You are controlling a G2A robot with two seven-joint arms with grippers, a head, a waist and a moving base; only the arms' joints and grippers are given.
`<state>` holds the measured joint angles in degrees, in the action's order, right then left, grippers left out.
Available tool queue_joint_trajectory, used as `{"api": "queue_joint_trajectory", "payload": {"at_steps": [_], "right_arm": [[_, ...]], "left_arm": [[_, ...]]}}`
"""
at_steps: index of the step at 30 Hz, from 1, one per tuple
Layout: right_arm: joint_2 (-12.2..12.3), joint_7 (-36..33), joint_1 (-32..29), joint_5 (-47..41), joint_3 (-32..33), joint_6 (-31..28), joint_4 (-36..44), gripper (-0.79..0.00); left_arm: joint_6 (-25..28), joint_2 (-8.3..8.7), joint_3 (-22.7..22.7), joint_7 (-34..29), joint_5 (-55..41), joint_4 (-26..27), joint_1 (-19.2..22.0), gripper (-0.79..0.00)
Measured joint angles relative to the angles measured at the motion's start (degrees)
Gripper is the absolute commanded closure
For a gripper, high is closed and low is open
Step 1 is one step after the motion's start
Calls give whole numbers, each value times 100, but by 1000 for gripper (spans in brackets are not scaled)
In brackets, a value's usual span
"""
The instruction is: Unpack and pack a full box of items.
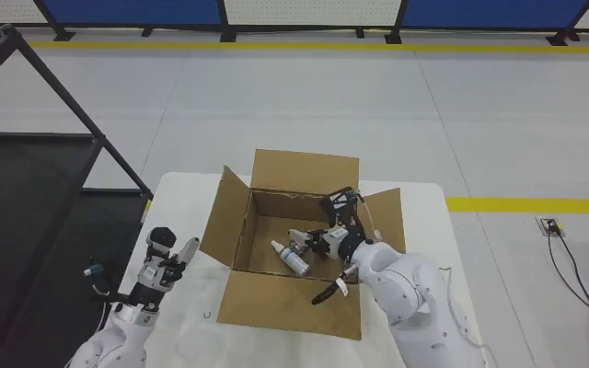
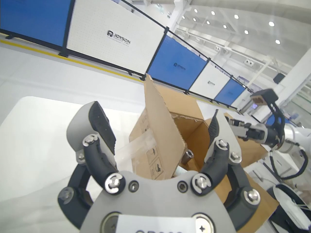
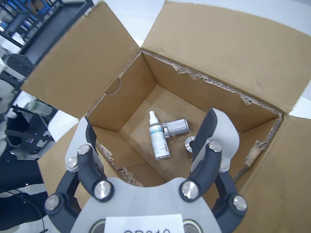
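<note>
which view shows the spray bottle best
Right wrist view: the bottle lies whole on the box floor, beside a metal cylinder. The top view shows it small; the left wrist view faces the box's flap.

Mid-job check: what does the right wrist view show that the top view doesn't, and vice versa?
Right wrist view: a slotted metal cylinder and a small metal disc beside the spray bottle on the box floor. Top view: the left gripper, open, over the table outside the box. Both: the open box, the bottle lying flat, the right gripper open above it.
</note>
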<state>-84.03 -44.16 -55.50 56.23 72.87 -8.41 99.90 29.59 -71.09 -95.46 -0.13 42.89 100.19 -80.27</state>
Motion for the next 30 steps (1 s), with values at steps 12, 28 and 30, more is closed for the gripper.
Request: {"api": "queue_joint_trajectory", "payload": {"at_steps": [12,28,30], "right_arm": [[312,-272,-1339,-2477,2430,-653,1061,-785],[701,-2570,-247,-3607,2809,-791,-911,-785],[721,-2632,-178,-3738,2701,-925,-1005,-785]], "left_arm": [[305,38,703,-993,287,120,409,-785],[205,26,1776,-2007,500,53,1002,-785],[156,20,1881,-2054,561,-38,1107,-785]]}}
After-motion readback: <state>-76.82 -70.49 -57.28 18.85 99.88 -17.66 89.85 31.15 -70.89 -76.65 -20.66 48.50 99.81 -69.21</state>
